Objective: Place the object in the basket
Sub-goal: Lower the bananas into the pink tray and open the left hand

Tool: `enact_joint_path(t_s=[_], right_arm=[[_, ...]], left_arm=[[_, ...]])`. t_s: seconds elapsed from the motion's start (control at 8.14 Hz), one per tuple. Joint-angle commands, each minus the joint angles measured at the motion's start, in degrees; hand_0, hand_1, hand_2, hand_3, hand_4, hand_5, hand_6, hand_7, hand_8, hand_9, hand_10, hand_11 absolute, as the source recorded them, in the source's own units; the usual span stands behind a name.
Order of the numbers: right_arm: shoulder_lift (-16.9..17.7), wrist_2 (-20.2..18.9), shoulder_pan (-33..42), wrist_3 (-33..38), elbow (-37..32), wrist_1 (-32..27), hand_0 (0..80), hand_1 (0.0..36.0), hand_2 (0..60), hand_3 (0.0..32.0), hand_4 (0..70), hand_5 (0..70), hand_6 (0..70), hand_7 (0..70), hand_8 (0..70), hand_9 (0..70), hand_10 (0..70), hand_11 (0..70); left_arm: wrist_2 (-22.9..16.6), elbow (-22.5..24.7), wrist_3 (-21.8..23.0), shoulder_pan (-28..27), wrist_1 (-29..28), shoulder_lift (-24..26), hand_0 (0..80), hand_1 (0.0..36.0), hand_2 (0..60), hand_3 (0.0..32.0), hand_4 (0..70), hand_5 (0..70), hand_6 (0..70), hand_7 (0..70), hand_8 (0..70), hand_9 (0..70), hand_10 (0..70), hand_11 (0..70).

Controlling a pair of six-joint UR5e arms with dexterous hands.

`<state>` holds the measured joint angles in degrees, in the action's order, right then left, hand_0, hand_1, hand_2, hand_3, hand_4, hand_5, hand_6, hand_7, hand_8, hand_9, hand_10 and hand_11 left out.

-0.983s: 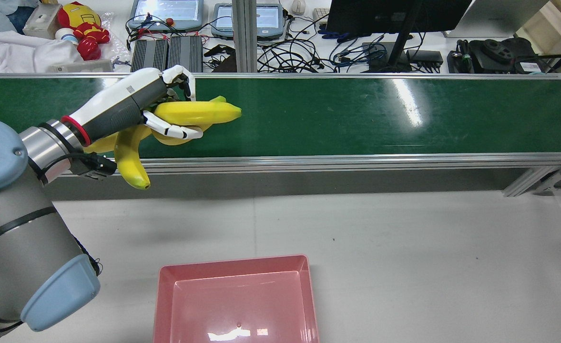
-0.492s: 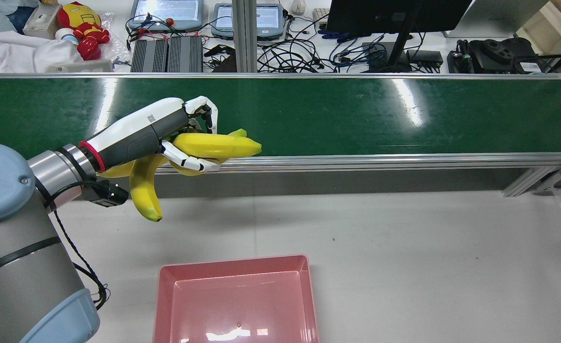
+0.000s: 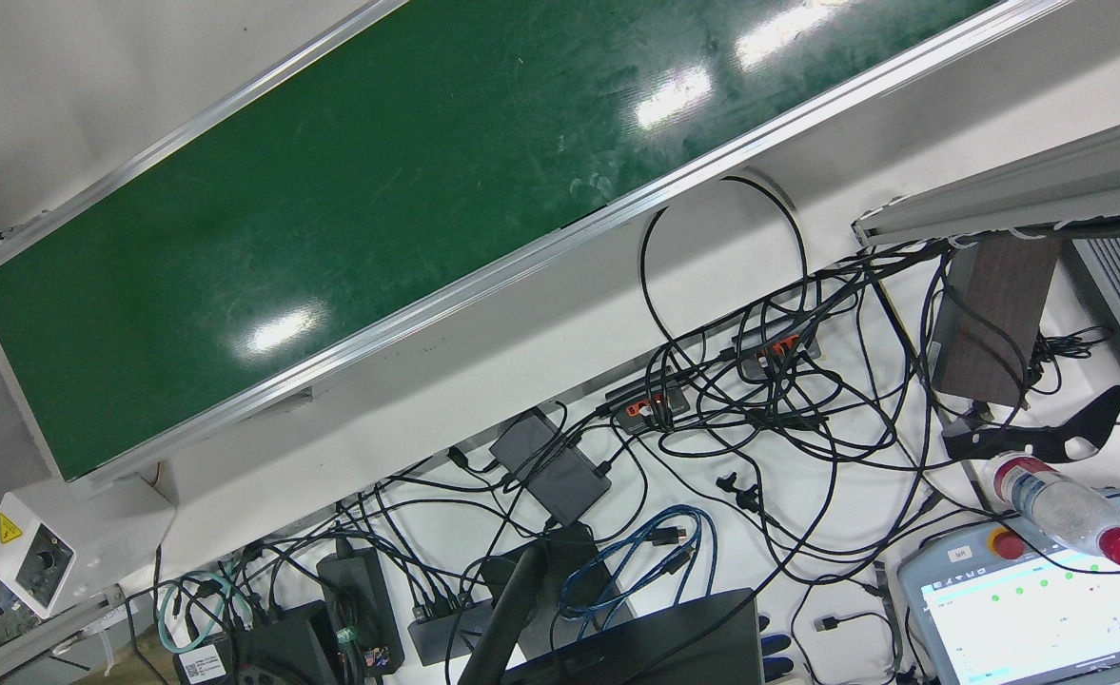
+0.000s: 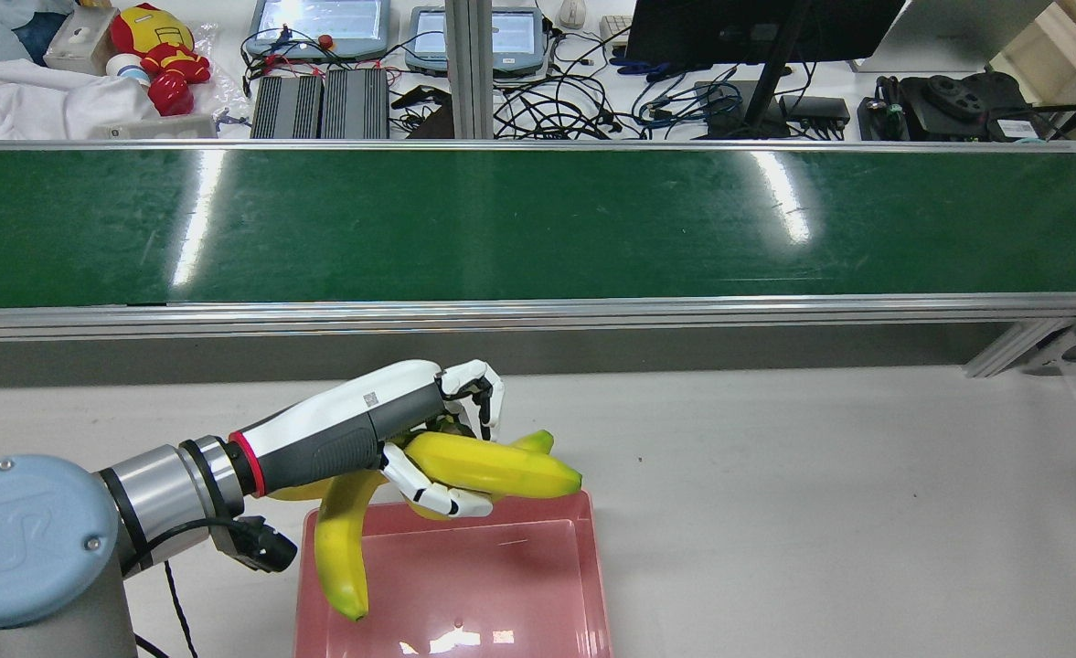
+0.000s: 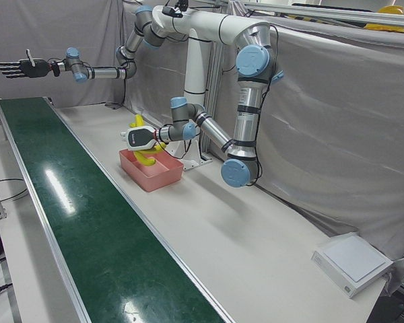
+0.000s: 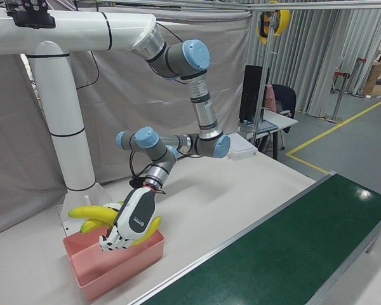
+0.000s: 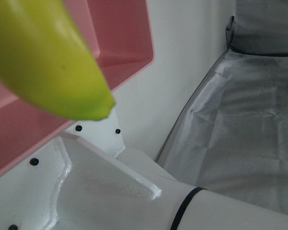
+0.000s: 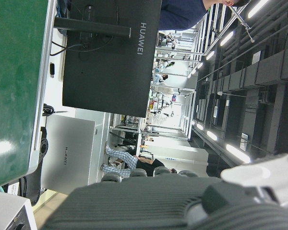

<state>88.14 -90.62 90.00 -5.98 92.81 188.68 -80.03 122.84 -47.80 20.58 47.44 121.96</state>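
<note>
The step in hand is, as I judge it, to bring the banana bunch (image 4: 464,471) fully over the pink basket (image 4: 538,585) and release it there. To do this well, the left hand (image 4: 382,434) should go a little more toward the middle of the basket and lower, so that the fruit drops only a short way and does not bounce on the rim. One banana points out past the far edge of the basket, so opening now could let it tip onto the table (image 4: 821,512). The hanging banana is already inside the walls, which helps. The fingers should open together, not one by one, so the bunch does not twist.

The left hand is closed around the bunch, fingers wrapped over and under the top banana, and it carries the bunch in the air above the far left corner of the basket. The bunch does not seem to touch the basket floor, but I cannot be sure.

The right hand (image 5: 17,68) is held high and well apart, fingers spread, holding nothing.
</note>
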Motion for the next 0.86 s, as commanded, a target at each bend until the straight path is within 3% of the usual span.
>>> enact_joint_path(t_s=[0.0,0.12,0.25,0.37,0.49,0.61,0.74], right_arm=[[0.0,0.0,0.1,0.0,0.0,0.0,0.0,0.0,0.0,0.0,0.0,0.0,0.0,0.0,0.0,0.0,0.0,0.0],[0.0,0.0,0.0,0.0,0.0,-0.1,0.0,0.0,0.0,0.0,0.0,0.0,0.0,0.0,0.0,0.0,0.0,0.0],[0.0,0.0,0.0,0.1,0.0,0.0,0.0,0.0,0.0,0.0,0.0,0.0,0.0,0.0,0.0,0.0,0.0,0.0],[0.0,0.0,0.1,0.0,-0.1,-0.1,0.0,0.0,0.0,0.0,0.0,0.0,0.0,0.0,0.0,0.0,0.0,0.0],[-0.1,0.0,0.0,0.0,0.0,0.0,0.0,0.0,0.0,0.0,0.0,0.0,0.0,0.0,0.0,0.0,0.0,0.0],[0.0,0.0,0.0,0.0,-0.1,0.0,0.0,0.0,0.0,0.0,0.0,0.0,0.0,0.0,0.0,0.0,0.0,0.0],[0.0,0.0,0.0,0.0,0.0,0.0,0.0,0.0,0.0,0.0,0.0,0.0,0.0,0.0,0.0,0.0,0.0,0.0]], left_arm=[[-0.2,-0.1,4.2,-3.1,-2.6,-3.2,44.9,20.8,60.0,0.0,3.2,70.0,19.7,51.9,40.2,50.1,26.2,39.1],[-0.2,0.3,4.2,-3.2,-1.6,-3.1,43.7,21.7,60.0,0.0,1.4,70.0,18.1,48.3,38.4,47.4,23.6,35.3],[-0.2,0.4,4.2,-3.1,-0.7,-3.1,43.8,18.0,60.0,0.0,0.0,70.0,14.4,39.7,34.0,41.5,19.9,29.9],[-0.5,0.6,4.1,-2.7,0.3,-3.0,44.1,15.4,44.9,3.6,0.0,70.0,10.5,31.8,28.7,34.3,15.6,23.7],[-1.0,2.7,4.1,-2.7,3.0,-3.0,46.1,10.9,19.2,12.4,0.0,62.7,7.5,25.5,24.3,27.8,11.8,18.2],[-1.1,3.6,3.9,-2.3,6.1,-3.0,45.9,5.9,0.4,18.4,0.0,51.6,3.7,17.3,20.4,19.8,6.8,10.7],[-1.1,5.3,3.9,-2.0,8.3,-3.1,44.9,3.4,0.0,23.4,0.0,41.4,0.7,10.5,18.5,14.9,3.4,5.6]])
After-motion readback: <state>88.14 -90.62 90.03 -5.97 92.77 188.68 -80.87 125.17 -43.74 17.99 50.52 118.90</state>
